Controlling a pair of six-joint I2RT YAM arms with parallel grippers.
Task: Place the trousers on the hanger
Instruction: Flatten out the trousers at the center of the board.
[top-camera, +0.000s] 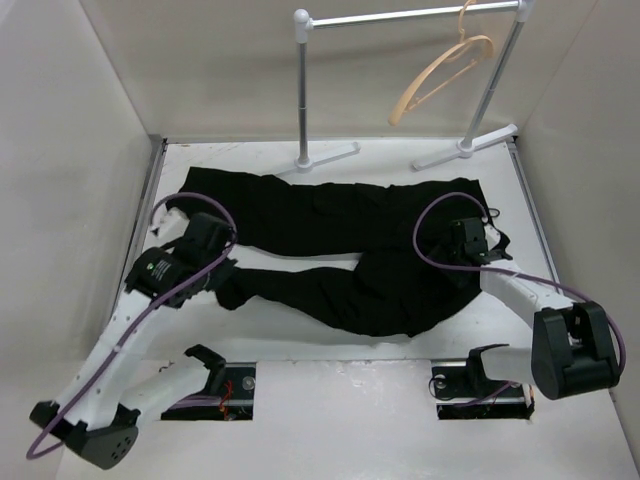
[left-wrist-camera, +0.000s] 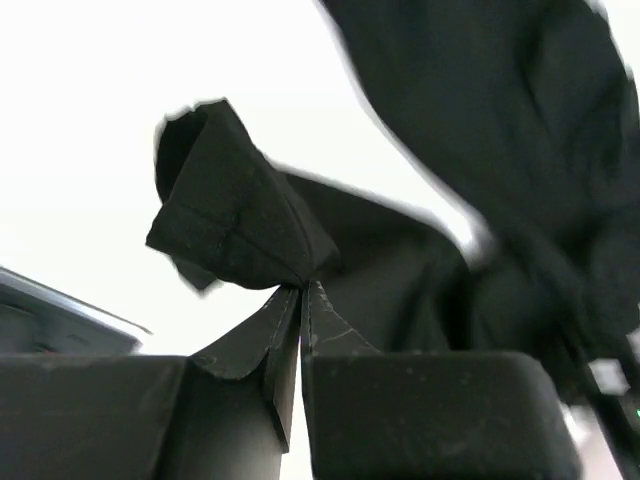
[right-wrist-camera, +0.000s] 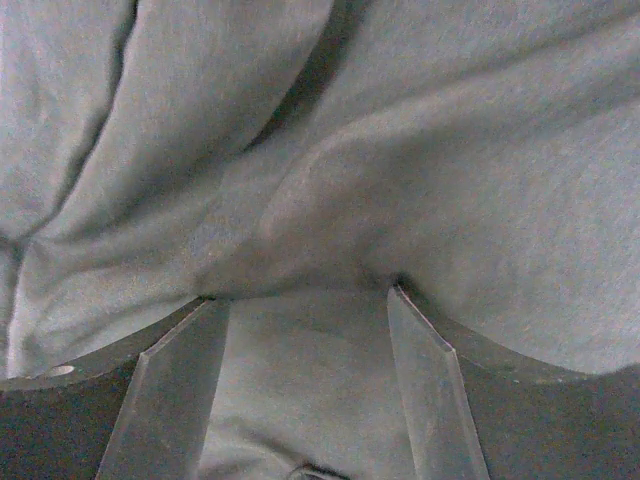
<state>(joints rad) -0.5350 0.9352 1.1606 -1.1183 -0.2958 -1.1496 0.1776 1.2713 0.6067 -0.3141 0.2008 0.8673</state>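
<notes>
The black trousers (top-camera: 340, 250) lie spread across the table, waist at the right, both legs running left. My left gripper (top-camera: 222, 275) is shut on the cuff end of the near leg; in the left wrist view the cuff (left-wrist-camera: 225, 215) bunches up from between my closed fingertips (left-wrist-camera: 303, 290). My right gripper (top-camera: 462, 250) sits on the waist end, open, its fingers (right-wrist-camera: 425, 380) pressed down into the cloth (right-wrist-camera: 330, 180) with fabric lying between them. The tan wooden hanger (top-camera: 440, 75) hangs tilted from the white rail at the back right.
The white rail stand (top-camera: 302, 90) has two feet (top-camera: 465, 148) on the table's far edge. White walls close in the left, right and back sides. Two dark openings (top-camera: 220, 390) lie by the arm bases at the near edge.
</notes>
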